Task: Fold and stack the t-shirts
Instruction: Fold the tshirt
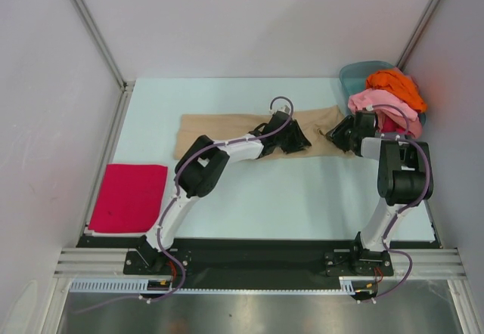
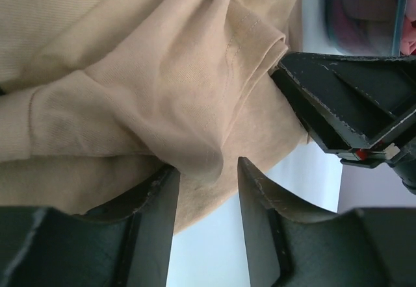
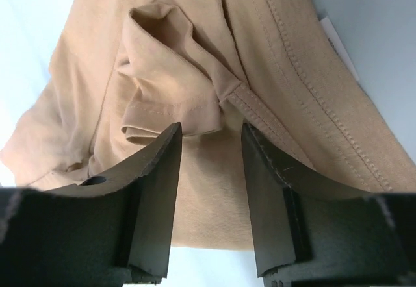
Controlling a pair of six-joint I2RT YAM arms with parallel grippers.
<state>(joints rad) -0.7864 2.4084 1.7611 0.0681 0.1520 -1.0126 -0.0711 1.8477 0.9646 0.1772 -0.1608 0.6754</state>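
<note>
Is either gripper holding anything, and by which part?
Right gripper: nothing, open above the sleeve of the tan cloth t-shirt. Left gripper: a raised fold of it sits between its jaws; a pinch cannot be told.

The tan t-shirt (image 1: 227, 126) is plain with stitching of the same tan, the magenta-red t-shirt (image 1: 130, 196), orange t-shirt (image 1: 398, 85) and pink t-shirt (image 1: 376, 101) are plain too, the basin (image 1: 351, 74) is teal, and the table (image 1: 302, 198) is pale bluish white.

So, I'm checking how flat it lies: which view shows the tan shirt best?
Top external: the tan shirt shows full length across the table. Both wrist views show only close-up wrinkled patches.
</note>
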